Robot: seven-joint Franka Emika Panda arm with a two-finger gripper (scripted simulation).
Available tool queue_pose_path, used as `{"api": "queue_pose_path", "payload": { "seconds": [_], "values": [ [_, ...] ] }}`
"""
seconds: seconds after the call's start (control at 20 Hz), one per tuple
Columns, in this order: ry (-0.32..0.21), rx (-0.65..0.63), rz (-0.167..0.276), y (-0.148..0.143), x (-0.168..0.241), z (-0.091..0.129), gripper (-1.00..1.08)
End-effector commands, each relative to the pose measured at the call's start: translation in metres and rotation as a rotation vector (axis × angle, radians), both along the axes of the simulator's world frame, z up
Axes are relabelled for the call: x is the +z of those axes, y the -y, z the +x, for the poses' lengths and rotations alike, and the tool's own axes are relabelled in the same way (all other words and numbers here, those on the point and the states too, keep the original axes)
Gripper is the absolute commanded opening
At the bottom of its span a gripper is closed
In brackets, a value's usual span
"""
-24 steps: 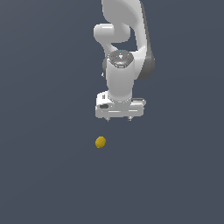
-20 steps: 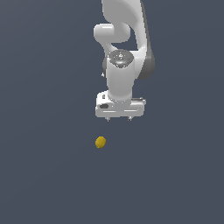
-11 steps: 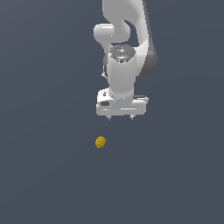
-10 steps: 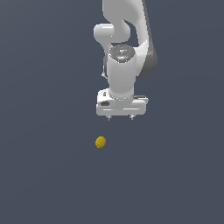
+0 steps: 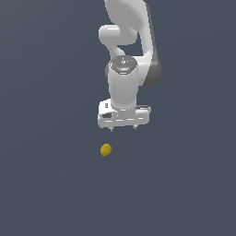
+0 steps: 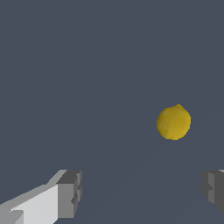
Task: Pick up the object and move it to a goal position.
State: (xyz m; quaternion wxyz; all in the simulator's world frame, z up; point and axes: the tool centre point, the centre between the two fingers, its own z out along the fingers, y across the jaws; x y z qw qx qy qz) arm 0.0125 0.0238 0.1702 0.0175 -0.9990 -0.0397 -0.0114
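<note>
Arm — upper links cut off at the exterior view's 12 o'clock edge. Fingers — cut off in the wrist view, one at 7 o'clock, one at 4 o'clock; only stubs show in the exterior view.

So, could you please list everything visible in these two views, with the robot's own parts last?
Object: one, yellow-orange, small rounded blob on the dark grey surface, below the gripper and toward the exterior view's left; untouched, clear of the fingers.
Surface: one, plain dark grey-blue, fills both views.
Arm: one, white with grey joints, reaching down from the top of the exterior view.
Gripper: one, white with grey fingertips, open, nothing between the fingers.
</note>
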Motion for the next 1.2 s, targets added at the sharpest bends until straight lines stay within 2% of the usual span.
{"api": "queue_pose_path", "payload": {
  "seconds": [0.0,0.65,1.15],
  "values": [
    [-0.001,0.035,-0.005,0.007,-0.008,0.004,1.0],
    [-0.009,0.288,-0.033,0.061,-0.065,0.029,1.0],
    [-0.013,0.39,-0.039,0.083,-0.09,0.036,1.0]
  ]
}}
